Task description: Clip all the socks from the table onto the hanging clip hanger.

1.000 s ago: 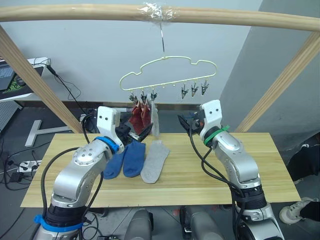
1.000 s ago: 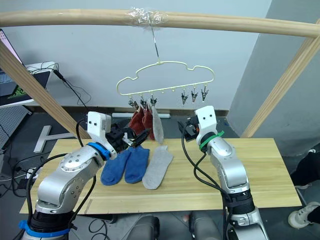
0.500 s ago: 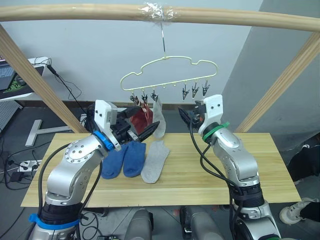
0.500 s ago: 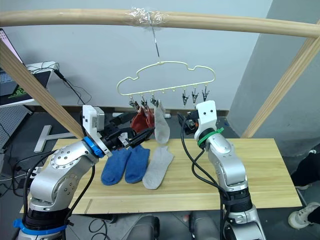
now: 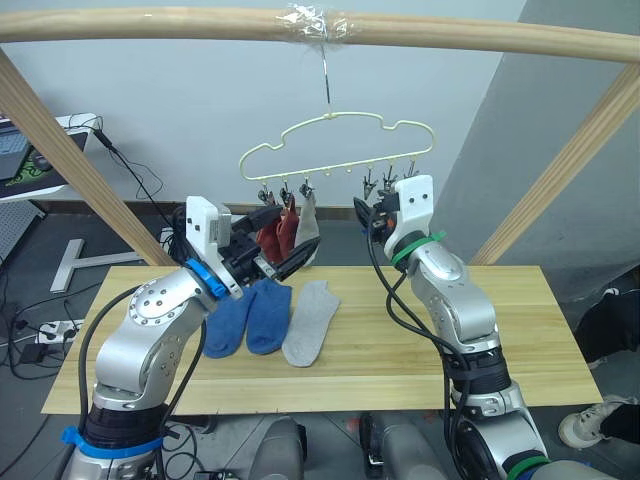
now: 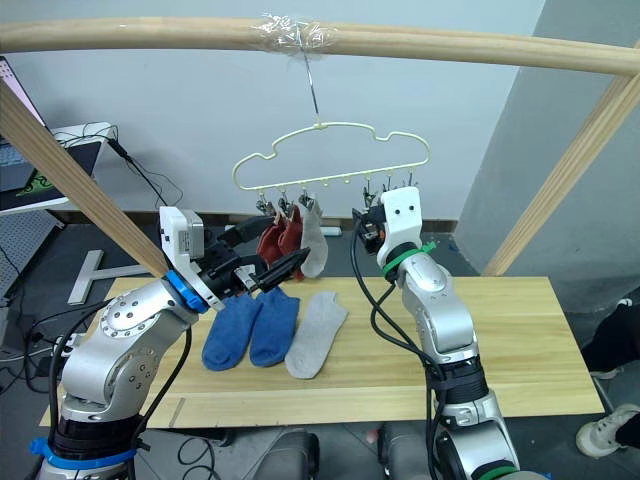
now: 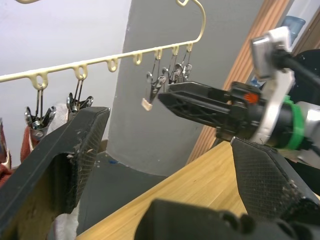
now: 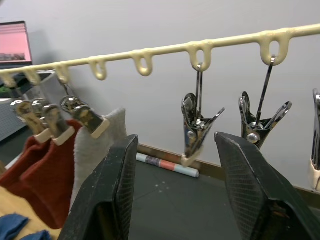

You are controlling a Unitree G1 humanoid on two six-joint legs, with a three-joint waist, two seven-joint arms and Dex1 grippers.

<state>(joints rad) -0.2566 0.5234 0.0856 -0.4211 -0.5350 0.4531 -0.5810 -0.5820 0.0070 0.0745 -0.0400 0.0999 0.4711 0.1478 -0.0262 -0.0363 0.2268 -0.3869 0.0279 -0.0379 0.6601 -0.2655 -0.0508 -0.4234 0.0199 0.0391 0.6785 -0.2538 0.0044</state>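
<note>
R gripper (image 8: 176,190) at empty clip (image 8: 196,131)

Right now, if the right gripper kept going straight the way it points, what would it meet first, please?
Most likely the free metal clip hanging from the clip hanger: it sits between the open fingers of the right gripper. How far ahead it hangs is hard to judge.

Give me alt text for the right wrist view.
The open right gripper frames an empty metal clip on the pale-yellow clip hanger. Beside it, two rust red socks and one light grey sock hang clipped.
</note>
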